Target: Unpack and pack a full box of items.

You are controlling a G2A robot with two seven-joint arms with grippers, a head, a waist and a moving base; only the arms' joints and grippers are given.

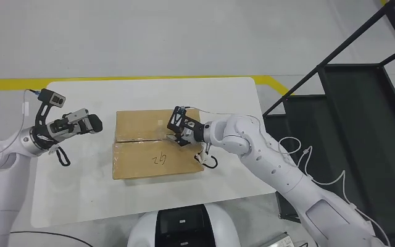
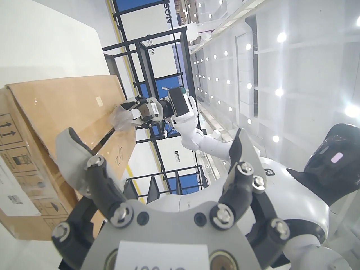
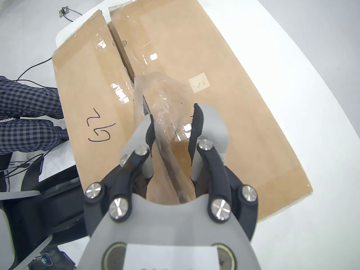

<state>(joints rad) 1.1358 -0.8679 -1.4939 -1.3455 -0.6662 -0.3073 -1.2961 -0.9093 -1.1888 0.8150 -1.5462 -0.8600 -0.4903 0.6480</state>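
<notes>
We cannot see anything of what the box [image 1: 154, 151] holds. Its two top flaps lie shut, and the narrow seam between them shows only a dark slit in the right wrist view. The clear tape [image 3: 160, 91] is hard to make out from above. From the right wrist it appears as a crumpled, shiny strip lifted off the seam, and it veils the inner faces of the fingers [image 3: 198, 119], so we cannot see exactly where the pads meet it.

The right gripper [image 1: 177, 126] sits on top of the box, at the seam and near the box's right end, clenched on that strip. The left wrist view shows the same bunch of film [image 2: 121, 117] wadded at its tips [image 2: 135, 112].

The left gripper [image 1: 92, 123] is just beside the box's left side, apart from it, with its fingers [image 2: 67, 141] spread wide and nothing between them.

The box stands in the middle of the white table [image 1: 80, 191]. A pen scribble [image 1: 160, 159] marks the flap nearer the robot, and a small pale sticker [image 3: 199, 84] sits on the farther flap. A black cable loop [image 1: 210, 162] hangs at the box's right edge, under the right arm. Well to the right of the box stands a dark metal frame [image 1: 345, 123], and beyond the box a yellow floor line [image 1: 154, 78] runs past the table.
</notes>
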